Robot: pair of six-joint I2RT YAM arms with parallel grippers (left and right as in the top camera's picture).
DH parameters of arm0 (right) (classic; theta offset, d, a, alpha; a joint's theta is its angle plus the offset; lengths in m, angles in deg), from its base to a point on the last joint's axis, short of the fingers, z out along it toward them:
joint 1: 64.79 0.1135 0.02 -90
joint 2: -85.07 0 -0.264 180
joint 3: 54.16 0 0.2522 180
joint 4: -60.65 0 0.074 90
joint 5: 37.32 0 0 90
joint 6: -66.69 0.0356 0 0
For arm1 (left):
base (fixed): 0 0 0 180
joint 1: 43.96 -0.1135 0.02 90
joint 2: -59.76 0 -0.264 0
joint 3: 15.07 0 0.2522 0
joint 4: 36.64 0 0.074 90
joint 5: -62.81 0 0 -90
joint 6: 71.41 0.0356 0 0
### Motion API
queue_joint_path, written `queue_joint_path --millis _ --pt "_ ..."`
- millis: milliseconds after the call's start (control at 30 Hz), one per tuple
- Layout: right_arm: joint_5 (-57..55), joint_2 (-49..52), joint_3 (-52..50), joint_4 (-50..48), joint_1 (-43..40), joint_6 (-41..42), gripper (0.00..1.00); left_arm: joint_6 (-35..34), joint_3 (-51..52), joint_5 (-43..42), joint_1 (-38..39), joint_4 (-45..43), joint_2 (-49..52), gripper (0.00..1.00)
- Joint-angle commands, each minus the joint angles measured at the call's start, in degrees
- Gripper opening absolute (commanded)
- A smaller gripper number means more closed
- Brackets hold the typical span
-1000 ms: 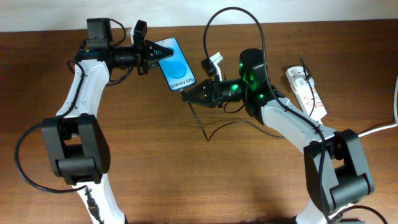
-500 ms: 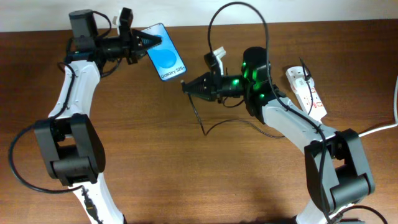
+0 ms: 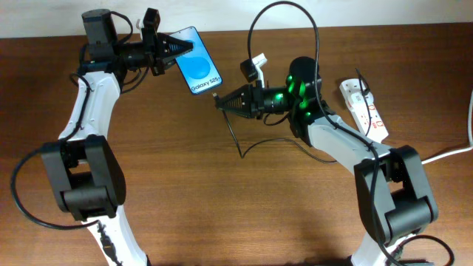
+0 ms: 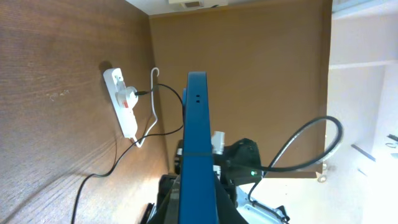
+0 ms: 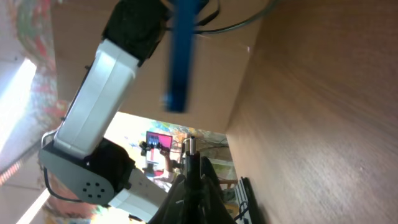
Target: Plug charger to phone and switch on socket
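**A:** Where's the phone right now?

**B:** Just left of centre, near the back edge of the table, in the left hand. The fingers are clamped on its upper end, and the blue screen faces up. It looks raised off the wood, though I can't be sure of that from above.

**A:** Why grip it by that end?

**B:** I'd say it's to leave the bottom edge free — the end by the "Galaxy S25" text, where the port should be. That edge angles toward the right hand.

**A:** And that one has the charger?

**B:** Yes, its fingers are pinched together on the black cable just behind the plug tip. The tip pokes forward at the phone's lower edge, near it but not in. The rest of the cable sags onto the table and trails back to the right.

**A:** So they're lining up the insertion?

**B:** That's my reading. In the right wrist view the phone shows as a thin blue bar ahead of the tip, offset from it — alignment looks unfinished.

**A:** The socket?

**B:** Lying at the right edge, well apart from both hands. Its switch comes afterwards, I'd guess.
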Motion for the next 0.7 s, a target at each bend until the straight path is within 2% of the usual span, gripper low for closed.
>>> queue_joint_path --millis 0,667 --pt "1.6 0.0 0.4 -5.4 0.4 4.4 0.04 -0.7 -0.3 -2.3 0.2 -0.3 -0.4 0.0" --pt "0.0 0.1 0.4 -4.5 0.7 3.4 0.04 -0.7 -0.3 -3.9 1.3 -0.3 -0.4 0.0"
